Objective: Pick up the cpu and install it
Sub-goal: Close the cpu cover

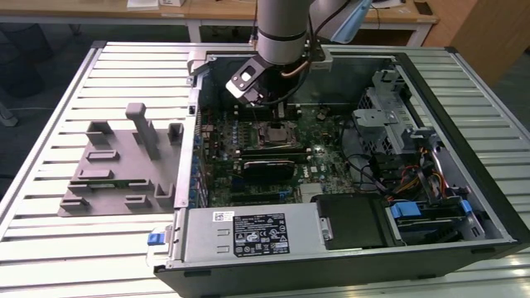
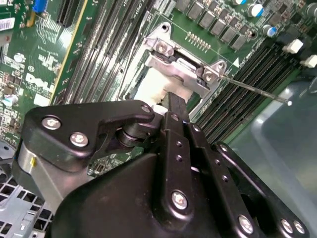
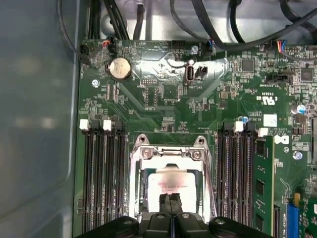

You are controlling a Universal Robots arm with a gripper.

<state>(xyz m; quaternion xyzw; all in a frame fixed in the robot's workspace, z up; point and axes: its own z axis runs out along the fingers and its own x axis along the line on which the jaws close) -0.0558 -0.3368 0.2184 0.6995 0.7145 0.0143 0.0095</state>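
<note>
Cpu (image 3: 174, 182): lodged in the socket frame (image 3: 134, 163), mid-motherboard (image 3: 163, 99). Gripper (image 3: 171, 199): fingers (image 3: 165, 201) closed together, nothing gripped, poised over the chip. Pick-up and placement are judged done; the lever (image 2: 257, 90) is apparently unlatched, so securing remains.

A wide table (image 1: 49, 248) of pale metal slats takes most of the exterior view, under soft and even light. Behind it stand wooden desks (image 1: 215, 9) with white legs. A dark floor (image 1: 58, 37) lies under them, and a brown wooden panel (image 1: 488, 31) stands at the exterior view's right.
</note>
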